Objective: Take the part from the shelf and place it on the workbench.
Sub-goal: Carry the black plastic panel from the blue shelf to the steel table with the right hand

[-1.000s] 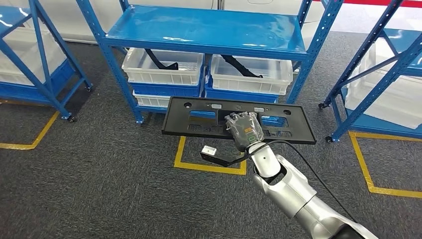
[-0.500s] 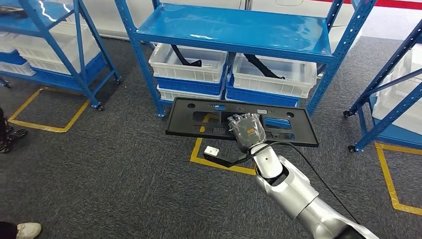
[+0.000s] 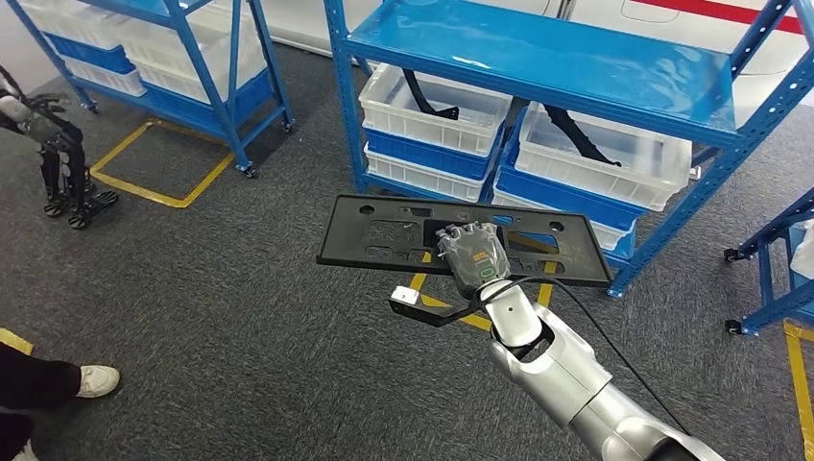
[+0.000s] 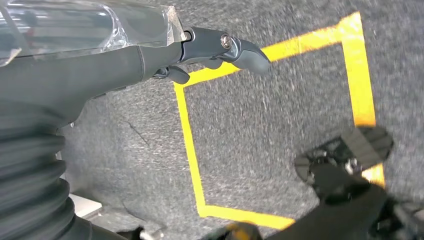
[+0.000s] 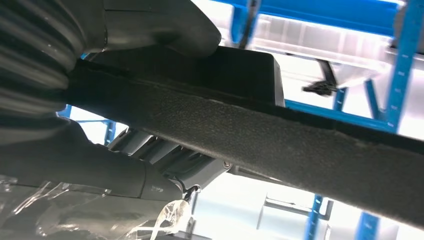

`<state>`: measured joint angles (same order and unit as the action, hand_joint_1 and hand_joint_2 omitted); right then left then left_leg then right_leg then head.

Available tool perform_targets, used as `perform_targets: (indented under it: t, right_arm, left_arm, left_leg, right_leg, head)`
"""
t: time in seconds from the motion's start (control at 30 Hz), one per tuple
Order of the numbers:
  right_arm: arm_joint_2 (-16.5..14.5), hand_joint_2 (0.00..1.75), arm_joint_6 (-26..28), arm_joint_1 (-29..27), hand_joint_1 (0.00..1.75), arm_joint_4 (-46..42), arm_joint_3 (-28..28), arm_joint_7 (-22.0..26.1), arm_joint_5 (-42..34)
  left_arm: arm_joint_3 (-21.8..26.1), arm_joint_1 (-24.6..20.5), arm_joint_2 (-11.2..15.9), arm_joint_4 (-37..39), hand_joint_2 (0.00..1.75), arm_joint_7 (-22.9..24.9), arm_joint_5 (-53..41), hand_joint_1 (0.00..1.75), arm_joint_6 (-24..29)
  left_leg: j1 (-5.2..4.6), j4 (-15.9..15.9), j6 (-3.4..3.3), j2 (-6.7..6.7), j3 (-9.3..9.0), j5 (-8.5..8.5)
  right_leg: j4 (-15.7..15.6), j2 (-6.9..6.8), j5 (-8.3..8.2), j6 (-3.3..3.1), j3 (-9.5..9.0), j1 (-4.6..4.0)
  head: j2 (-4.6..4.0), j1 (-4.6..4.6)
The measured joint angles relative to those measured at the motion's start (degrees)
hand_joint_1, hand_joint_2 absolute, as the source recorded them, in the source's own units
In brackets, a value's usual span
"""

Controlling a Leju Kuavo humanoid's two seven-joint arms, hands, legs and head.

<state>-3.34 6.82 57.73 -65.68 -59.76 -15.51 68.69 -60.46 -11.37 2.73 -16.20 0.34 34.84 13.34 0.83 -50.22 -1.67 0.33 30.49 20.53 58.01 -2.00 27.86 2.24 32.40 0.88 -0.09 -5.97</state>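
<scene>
The part is a long flat black plastic panel with cut-outs. I carry it level above the grey carpet, in front of the blue shelf. My right hand grips its near edge around the middle, fingers over the top. In the right wrist view the part's edge runs across close up, with the thumb on one face and the fingers on the other. My left hand hangs over the floor with its fingers stretched out and nothing in it.
White bins holding black parts sit on the shelf's lower level. A second blue shelf stands at the far left. A person's shoe and dark legs are at the left. Yellow tape marks squares on the carpet.
The whole picture has shifted right, so the camera has turned left. The far-left shelf, the dark legs and the person's shoe have come further into view. My right hand still holds the part.
</scene>
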Motion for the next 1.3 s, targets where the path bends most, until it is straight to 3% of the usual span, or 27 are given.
perform_targets:
  t: [0.07,0.1,0.13,0.17,0.2,0.27,0.33,0.4,0.47,0.53,0.6,0.63,0.67,0.7,0.77,0.8,0.83,0.9,0.93,1.0,1.07,1.1,1.13,1.17,1.2,1.27,1.3]
  right_arm:
    - [0.20,1.75,-0.04,-0.25,1.75,-0.14,0.00,-0.04,0.04]
    - [0.31,1.75,-0.05,-0.48,1.75,-0.15,0.00,-0.04,0.05]
    - [0.38,1.75,-0.07,-0.72,1.75,-0.15,0.00,-0.06,0.06]
    - [0.44,1.75,-0.07,-0.90,1.75,-0.16,0.00,-0.08,0.07]
    - [0.46,1.75,-0.05,-0.97,1.75,-0.19,0.02,-0.11,0.07]
    - [0.50,1.75,-0.03,-0.94,1.75,-0.32,0.10,-0.20,0.07]
    - [0.62,1.75,-0.02,-1.02,1.75,-0.45,0.28,-0.31,0.06]
    - [0.73,1.75,0.04,-1.22,1.75,-0.52,0.43,-0.41,0.13]
    - [0.74,1.75,0.19,-1.33,1.75,-0.64,0.55,-0.45,0.28]
    - [0.86,1.75,0.30,-1.36,1.75,-0.76,0.72,-0.45,0.38]
    - [1.07,1.75,0.33,-1.52,1.75,-0.79,0.83,-0.42,0.43]
    - [1.14,1.75,0.33,-1.65,1.75,-0.79,0.83,-0.37,0.48]
    - [1.17,1.75,0.34,-1.77,1.75,-0.79,0.83,-0.28,0.55]
    - [1.16,1.75,0.36,-1.83,1.75,-0.79,0.83,-0.17,0.63]
    - [1.13,1.75,0.47,-1.78,1.75,-0.92,0.86,-0.05,0.66]
    - [1.13,1.75,0.59,-1.71,1.75,-1.02,0.91,-0.03,0.58]
    - [1.15,1.75,0.72,-1.65,1.75,-1.11,0.97,-0.03,0.47]
    - [1.16,1.75,1.03,-1.63,1.75,-1.18,1.03,-0.02,0.30]
    - [1.16,1.75,1.23,-1.65,1.75,-1.16,1.03,-0.02,0.25]
    - [1.19,1.75,1.94,-1.73,1.75,-1.12,1.03,-0.05,0.16]
    - [1.55,1.75,2.55,-1.92,1.75,-1.07,1.03,-0.17,-0.08]
    - [1.90,1.75,2.63,-2.10,1.75,-1.06,1.03,-0.26,-0.22]
    - [2.32,1.75,2.49,-2.31,1.75,-1.05,1.03,-0.33,-0.40]
    - [2.72,1.75,2.28,-2.50,1.75,-1.06,1.06,-0.33,-0.58]
    - [3.08,1.75,2.04,-2.59,1.75,-1.08,1.14,-0.19,-0.79]
    - [3.50,1.75,1.61,-2.42,1.75,-1.10,1.41,0.61,-1.26]
    - [3.59,1.75,1.44,-2.20,1.75,-1.09,1.53,1.18,-1.45]
  left_arm:
    - [0.01,-0.11,0.05,0.00,1.75,-0.01,0.00,0.00,0.00]
    - [0.00,-0.09,0.05,0.00,1.75,-0.01,0.00,0.00,0.00]
    - [-0.01,-0.03,0.05,0.00,1.75,-0.03,0.01,0.00,0.00]
    - [-0.01,0.02,0.05,0.00,1.75,-0.12,0.04,0.00,0.02]
    - [-0.01,0.06,0.05,0.00,1.75,-0.29,0.11,0.00,0.07]
    - [0.01,0.03,0.03,0.00,1.75,-0.66,0.38,0.00,0.34]
    - [0.03,0.20,-0.04,0.00,1.75,-0.86,0.72,0.00,0.75]
    - [0.04,0.83,-0.08,0.02,1.75,-0.54,0.91,0.00,0.87]
    - [0.02,1.52,-0.13,0.05,1.75,0.10,0.87,0.00,0.56]
    - [0.01,1.73,-0.18,0.07,1.75,0.46,0.80,0.00,0.21]
    - [0.01,1.70,-0.18,0.07,1.75,0.73,0.72,0.00,0.09]
    - [0.02,1.74,-0.18,0.07,1.75,0.93,0.68,0.00,0.17]
    - [0.02,1.77,-0.17,0.07,1.75,1.14,0.66,0.00,0.33]
    - [0.03,1.74,-0.15,0.07,1.75,1.29,0.64,0.00,0.52]
    - [0.04,1.34,-0.05,0.07,1.75,1.20,0.39,0.00,0.91]
    - [0.05,0.97,0.04,0.07,1.75,1.02,0.16,0.00,1.05]
    - [0.05,0.59,0.14,0.07,1.75,0.84,-0.10,0.00,1.20]
    - [0.06,0.01,0.37,0.07,1.75,0.35,-0.33,0.00,1.45]
    - [0.10,-0.12,0.45,0.07,1.75,-0.15,-0.20,0.00,1.57]
    - [0.40,-0.41,0.58,0.07,1.75,-2.09,0.71,0.00,1.85]
    - [1.37,-0.74,0.61,0.05,1.75,-6.57,3.13,0.00,1.95]
    - [2.13,-0.88,0.58,0.02,1.75,-9.90,4.82,0.00,1.54]
    - [3.05,-1.01,0.55,-0.14,1.75,-13.84,6.49,0.00,0.51]
    - [4.07,-1.17,0.56,-0.55,1.75,-18.02,7.68,0.00,-1.16]
    - [5.11,-1.39,0.68,-1.43,1.75,-21.80,8.10,0.00,-3.16]
    - [7.68,-2.05,1.70,-5.78,1.75,-26.46,6.24,0.00,-7.17]
    - [9.13,-2.36,2.48,-9.09,1.75,-26.35,4.22,0.00,-8.68]
  left_leg:
    - [-0.13,-0.01,-0.37,-1.24,0.24,-0.13]
    - [-0.20,-0.02,-0.44,-1.94,0.29,-0.17]
    - [-0.24,-0.04,-0.48,-2.67,0.31,-0.19]
    - [-0.26,-0.06,-0.49,-3.41,0.29,-0.21]
    - [-0.25,-0.07,-0.47,-4.14,0.25,-0.22]
    - [-0.25,-0.11,-0.28,-5.45,0.39,-0.28]
    - [-0.16,-0.04,0.25,-6.65,0.86,-0.53]
    - [-0.04,0.18,0.96,-7.67,1.33,-0.78]
    - [-0.25,-2.12,1.48,-5.94,2.71,0.70]
    - [-0.36,-10.05,1.89,-2.78,6.62,4.43]
    - [-0.23,-18.45,2.24,-1.60,10.81,7.18]
    - [-0.21,-19.77,2.34,-1.42,11.53,7.11]
    - [-0.20,-18.46,2.34,-1.26,10.95,5.97]
    - [-0.21,-14.83,2.24,-0.84,9.20,4.06]
    - [-0.57,-5.65,1.76,1.49,4.51,0.27]
    - [-0.79,-2.34,1.44,2.55,2.84,-0.80]
    - [-0.99,-0.57,1.16,3.19,2.02,-1.24]
    - [-1.06,0.23,0.68,2.41,1.94,-1.38]
    - [-0.98,0.32,0.44,1.77,1.96,-1.48]
    - [-0.76,0.53,-0.14,0.62,1.85,-1.67]
    - [-0.65,0.59,-0.53,-0.53,1.82,-1.75]
    - [-0.65,0.59,-0.61,-1.18,1.80,-1.77]
    - [-0.64,0.59,-0.63,-1.93,1.75,-1.77]
    - [-0.60,0.57,-0.62,-2.71,1.64,-1.76]
    - [-0.52,0.54,-0.58,-3.50,1.47,-1.73]
    - [-0.43,0.46,-0.34,-4.95,1.28,-1.60]
    - [-0.43,0.37,-0.16,-5.54,1.38,-1.56]
  right_leg:
    - [9.13,1.50,4.03,0.05,4.26,-0.01]
    - [11.98,1.63,4.73,0.00,5.72,-0.05]
    - [12.57,1.69,4.22,-0.12,6.16,-0.06]
    - [10.64,1.90,2.58,-0.32,5.41,-0.07]
    - [6.72,2.64,0.22,-0.60,3.71,-0.06]
    - [-1.83,5.73,-3.87,-1.21,-0.06,0.07]
    - [-5.64,7.40,-5.00,-1.38,-1.63,0.06]
    - [-6.31,6.13,-5.00,-1.39,-1.82,0.15]
    - [-6.79,4.69,-5.21,-1.77,-2.03,0.49]
    - [-6.97,3.16,-5.25,-2.09,-2.12,0.47]
    - [-6.96,1.48,-5.16,-2.23,-2.14,0.27]
    - [-6.96,0.71,-5.10,-2.27,-2.18,0.23]
    - [-6.95,0.03,-5.05,-2.26,-2.22,0.23]
    - [-6.95,-0.57,-4.97,-2.20,-2.31,0.23]
    - [-6.86,-1.61,-4.70,-1.86,-2.41,0.02]
    - [-6.79,-2.10,-4.56,-1.62,-2.37,-0.19]
    - [-6.72,-2.60,-4.49,-1.39,-2.30,-0.42]
    - [-6.66,-3.71,-4.36,-0.98,-2.27,-0.66]
    - [-6.30,-3.48,-3.90,-0.73,-2.21,-0.55]
    - [-2.64,-1.32,-1.31,-0.38,-0.72,-0.27]
    - [5.89,1.23,2.72,-0.30,3.32,-0.21]
    - [10.07,1.73,4.08,-0.26,5.46,-0.23]
    - [12.49,1.95,4.32,-0.19,6.87,-0.25]
    - [12.32,2.04,3.25,-0.13,7.13,-0.21]
    - [9.71,2.24,1.08,-0.10,6.25,-0.12]
    - [1.08,4.19,-4.18,-0.04,2.82,0.34]
    - [-2.46,5.25,-5.74,0.00,1.37,0.60]
  head:
    - [-0.01,0.00]
    - [-0.01,-0.01]
    - [-0.02,-0.01]
    - [-0.02,-0.01]
    - [-0.02,-0.01]
    - [-0.02,0.00]
    - [-0.02,-0.01]
    - [-0.01,-0.01]
    - [-0.01,-0.07]
    - [-0.01,-0.13]
    - [-0.02,-0.13]
    - [-0.02,-0.12]
    - [-0.02,-0.12]
    - [-0.02,-0.12]
    - [-0.02,-0.14]
    - [-0.01,-0.13]
    - [-0.01,-0.13]
    - [-0.01,-0.11]
    - [-0.02,-0.11]
    - [-0.01,-0.12]
    - [0.01,-0.12]
    - [0.00,-0.13]
    - [0.00,-0.13]
    - [0.00,-0.13]
    - [0.00,-0.13]
    - [0.01,-0.14]
    - [0.01,-0.14]
